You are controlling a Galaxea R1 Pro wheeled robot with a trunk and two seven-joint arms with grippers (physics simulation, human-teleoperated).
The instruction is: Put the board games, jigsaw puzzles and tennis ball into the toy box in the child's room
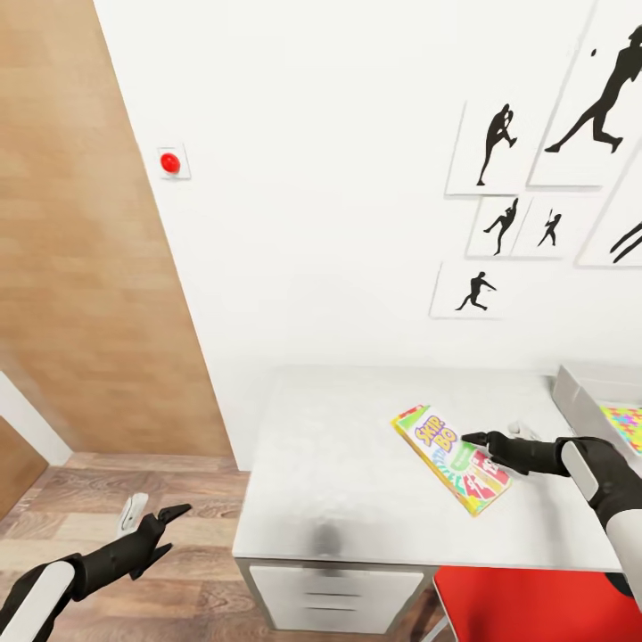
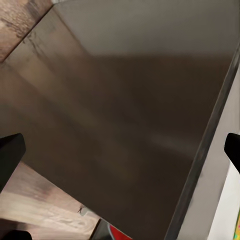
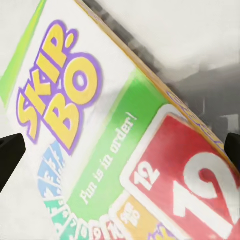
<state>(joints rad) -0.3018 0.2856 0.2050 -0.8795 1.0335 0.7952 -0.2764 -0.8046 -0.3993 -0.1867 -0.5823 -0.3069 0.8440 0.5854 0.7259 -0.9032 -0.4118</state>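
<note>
A SKIP-BO board game (image 1: pixel 450 459), white, green and red, lies flat and askew on the pale grey table (image 1: pixel 339 464). My right gripper (image 1: pixel 479 439) hovers open just over the box's middle. In the right wrist view the printed lid (image 3: pixel 115 150) lies between the two widely spread fingertips (image 3: pixel 10 157). The grey toy box (image 1: pixel 578 399) sits at the table's right end, and a multicolour jigsaw puzzle (image 1: pixel 624 417) lies inside it. My left gripper (image 1: pixel 171 528) hangs open low over the wood floor, left of the table. The bed and the tennis ball are out of view.
A red chair seat (image 1: pixel 535 606) stands under the table's front right, and drawers (image 1: pixel 330 599) sit under its left end. The left wrist view faces the desk's dark side panel (image 2: pixel 125 115). A wooden door panel (image 1: pixel 80 250) and a red wall button (image 1: pixel 169 162) are at the left.
</note>
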